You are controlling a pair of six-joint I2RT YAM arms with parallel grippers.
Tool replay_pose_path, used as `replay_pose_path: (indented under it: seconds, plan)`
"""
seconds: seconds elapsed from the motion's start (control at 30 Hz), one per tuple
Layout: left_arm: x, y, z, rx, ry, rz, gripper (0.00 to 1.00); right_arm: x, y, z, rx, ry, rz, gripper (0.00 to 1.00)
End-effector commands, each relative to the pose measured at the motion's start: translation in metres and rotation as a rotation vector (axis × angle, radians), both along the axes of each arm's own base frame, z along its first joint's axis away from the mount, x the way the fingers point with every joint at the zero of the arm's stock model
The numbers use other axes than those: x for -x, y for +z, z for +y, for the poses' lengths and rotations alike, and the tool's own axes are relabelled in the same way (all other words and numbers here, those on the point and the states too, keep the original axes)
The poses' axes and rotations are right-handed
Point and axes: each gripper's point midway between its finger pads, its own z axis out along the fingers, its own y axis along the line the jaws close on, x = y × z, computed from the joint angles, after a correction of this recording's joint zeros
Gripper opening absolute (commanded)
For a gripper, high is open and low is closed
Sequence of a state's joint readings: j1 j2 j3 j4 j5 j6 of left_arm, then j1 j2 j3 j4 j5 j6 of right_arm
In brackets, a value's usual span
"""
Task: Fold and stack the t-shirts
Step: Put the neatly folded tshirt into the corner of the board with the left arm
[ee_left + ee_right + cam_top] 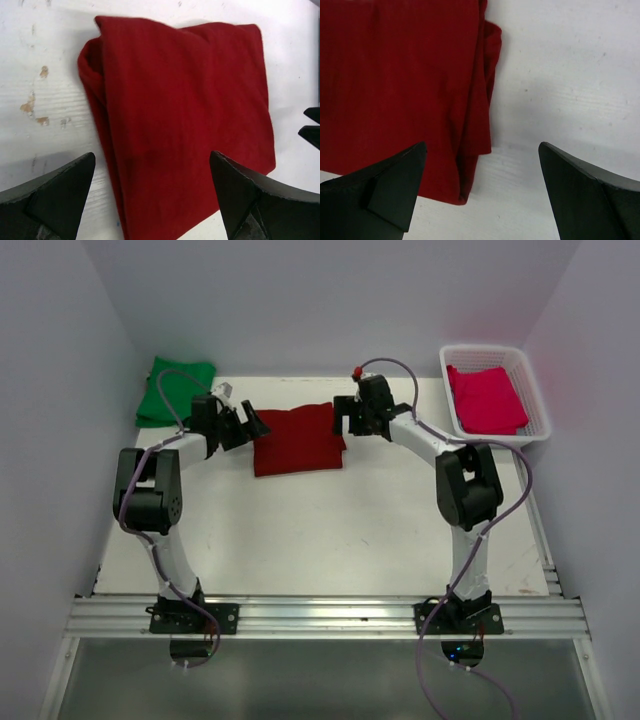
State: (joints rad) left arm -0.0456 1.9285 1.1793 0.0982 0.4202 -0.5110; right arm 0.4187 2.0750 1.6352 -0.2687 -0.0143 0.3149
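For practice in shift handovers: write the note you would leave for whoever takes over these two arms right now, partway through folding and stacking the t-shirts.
Left gripper: open, empty, at the left edge of the dark red shirt.
Right gripper: open, empty, at its right edge.
Shirts: dark red one folded flat, middle of the table; green shirt at the far left corner; pink shirt in the white basket, far right.
Done: dark red and green look folded.
Left: nothing stacked yet; the pink one probably comes next.
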Motion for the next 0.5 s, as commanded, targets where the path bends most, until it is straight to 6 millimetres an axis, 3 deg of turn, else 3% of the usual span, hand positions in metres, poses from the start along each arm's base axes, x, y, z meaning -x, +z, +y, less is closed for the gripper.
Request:
replay_pose_path:
  seconds: [0.0,0.1,0.13,0.3,0.47]
  plan:
    - [0.002,0.006,0.009,0.024,-0.056,-0.008,1.00,0.010,0.043,0.004,-0.074,0.032,-0.065,0.98]
    - [0.003,-0.005,0.011,0.014,-0.045,0.031,1.00,0.015,0.034,0.002,-0.073,0.039,-0.046,0.98]
    - [0.003,-0.011,0.022,0.021,-0.027,0.057,1.00,0.017,0.028,0.005,-0.075,0.049,-0.027,0.98]
    - [0.011,-0.038,0.016,0.055,-0.063,0.151,1.00,0.016,0.016,0.008,-0.090,0.062,0.005,0.93]
    - [0.008,-0.046,0.006,0.106,-0.086,0.147,1.00,0.014,0.002,0.018,-0.124,0.091,0.061,0.88]
